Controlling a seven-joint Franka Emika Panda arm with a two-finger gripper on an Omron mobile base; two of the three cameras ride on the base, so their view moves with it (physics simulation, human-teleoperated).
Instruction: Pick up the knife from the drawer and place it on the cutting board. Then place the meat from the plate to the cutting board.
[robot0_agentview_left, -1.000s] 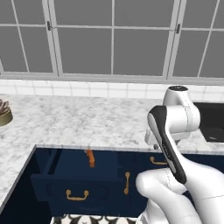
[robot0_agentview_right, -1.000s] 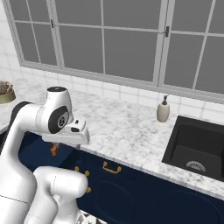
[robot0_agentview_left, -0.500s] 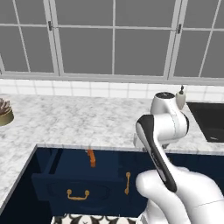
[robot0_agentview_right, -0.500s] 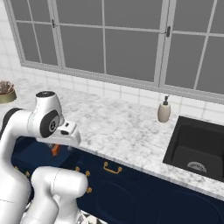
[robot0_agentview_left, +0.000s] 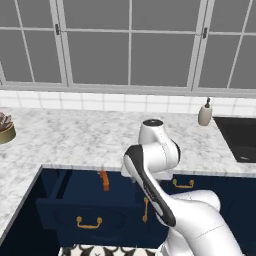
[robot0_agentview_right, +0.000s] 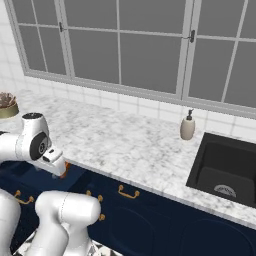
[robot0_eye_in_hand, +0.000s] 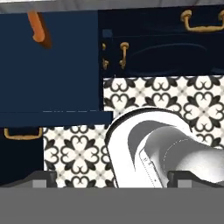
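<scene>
The kitchen knife with short orange handle (robot0_agentview_left: 104, 180) lies in the wide dark navy box drawer (robot0_agentview_left: 75, 200), pulled out under the speckled white marble counter (robot0_agentview_left: 85, 142); in the hand view it shows at 11 o'clock. It is probably stiff, light and smooth; holding across the handle seems safest. I cannot tell how open the two-finger gripper (robot0_eye_in_hand: 109, 181) is; it holds nothing visible.

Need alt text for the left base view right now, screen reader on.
An open navy drawer under the marble counter holds the knife's orange handle; the white arm bends over its right side. A soap dispenser stands by the dark sink.
</scene>
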